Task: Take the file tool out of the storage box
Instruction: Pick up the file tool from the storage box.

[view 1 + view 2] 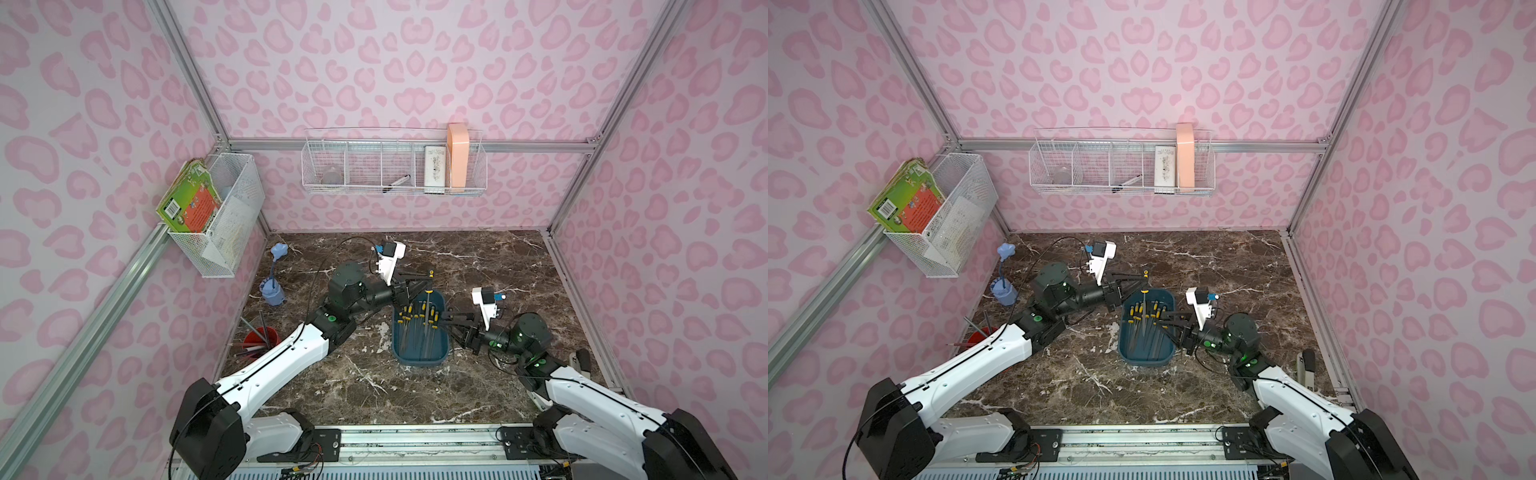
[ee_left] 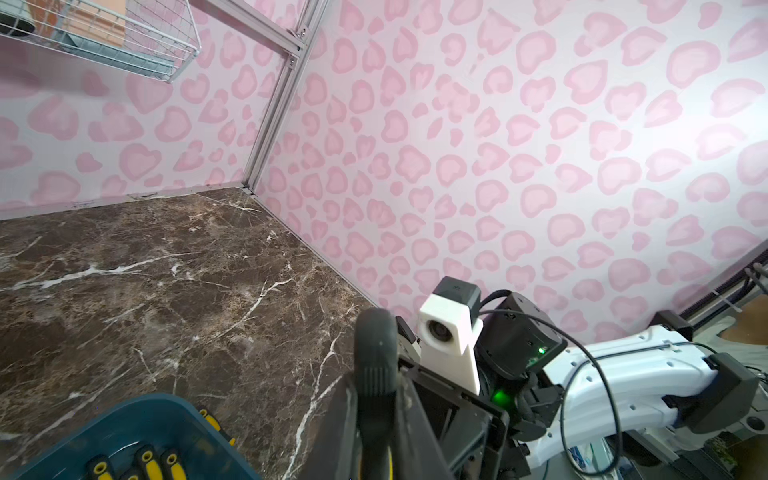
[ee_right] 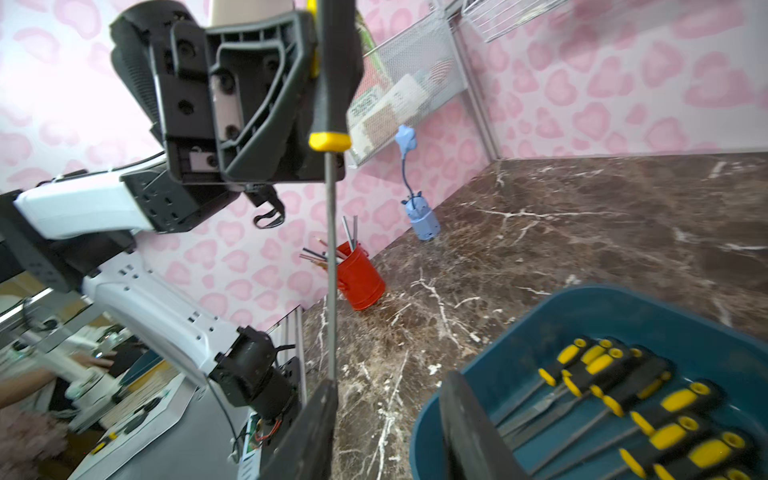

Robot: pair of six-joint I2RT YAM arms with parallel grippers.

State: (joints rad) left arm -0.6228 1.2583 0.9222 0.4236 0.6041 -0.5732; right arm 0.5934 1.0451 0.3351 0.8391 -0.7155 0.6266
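A slender grey metal file tool [image 3: 331,249], black-handled with a yellow collar, is held upright by the tightly closed left gripper [image 1: 423,283]. The smooth, round-cornered teal plastic storage box [image 1: 419,362] sits lower than those fingers. It is just beside the right gripper [image 3: 390,380], whose fingers [image 3: 311,424] are parted and empty. Veined brown marble [image 1: 478,270] lies beneath, enclosed by pink heart-patterned walls [image 1: 415,62].

Storage box [image 1: 417,360]: 1. File tools: 1 raised file tool [image 3: 331,249], plus at least 7 boxed files [image 3: 623,374]; overlap hides exact count. Wire baskets: 2, side basket [image 1: 243,195], back basket [image 1: 361,166]. Red pen pot [image 3: 361,282]: 1. Blue flower-top stand [image 1: 272,293]: 1.
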